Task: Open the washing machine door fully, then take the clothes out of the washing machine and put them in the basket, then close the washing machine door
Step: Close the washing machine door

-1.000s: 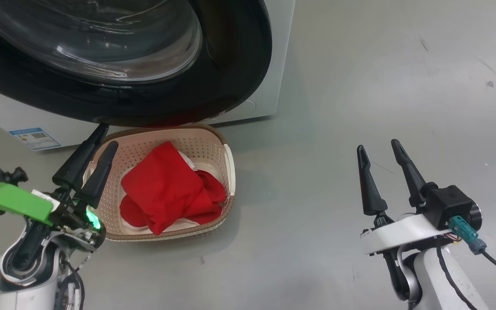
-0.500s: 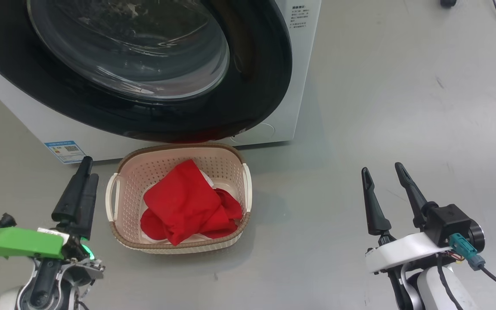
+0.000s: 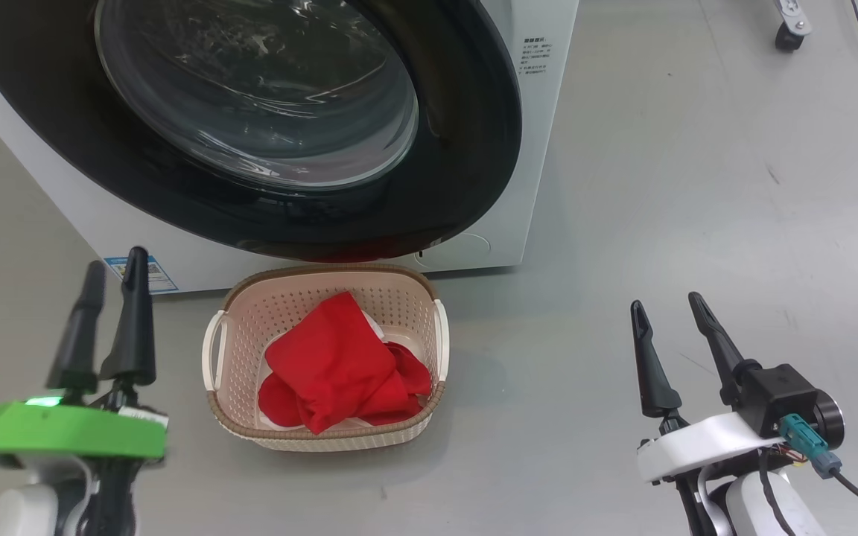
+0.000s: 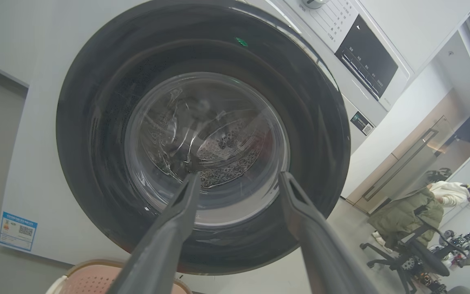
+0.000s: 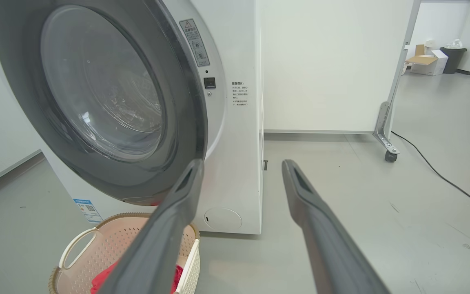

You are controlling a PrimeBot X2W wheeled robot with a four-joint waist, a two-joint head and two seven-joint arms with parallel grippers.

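The washing machine [image 3: 548,112] is a white box; its door [image 3: 474,149], with a black rim and a glass bowl, stands ajar, away from the front. A latch slot [image 5: 209,83] shows beside the door's right edge, so it is not latched. The cream basket [image 3: 325,274] stands on the floor below the door with the red clothes [image 3: 332,365] in it. My left gripper [image 3: 115,268] is open to the left of the basket, holding nothing, and points at the door glass [image 4: 206,147]. At the lower right my right gripper [image 3: 664,301] is open and empty, well away from the basket [image 5: 76,245].
Grey floor stretches out to the right of the machine. A white partition on a caster [image 5: 389,155] and a black cable [image 5: 443,175] lie behind and to the right. A person [image 4: 455,196] stands by an office chair far off. A blue sticker [image 3: 162,280] marks the machine's lower left.
The camera has lifted, so more of the door and machine shows. My left gripper has drawn back from the basket's left rim and turned, its fingers now showing apart. The right arm holds steady.
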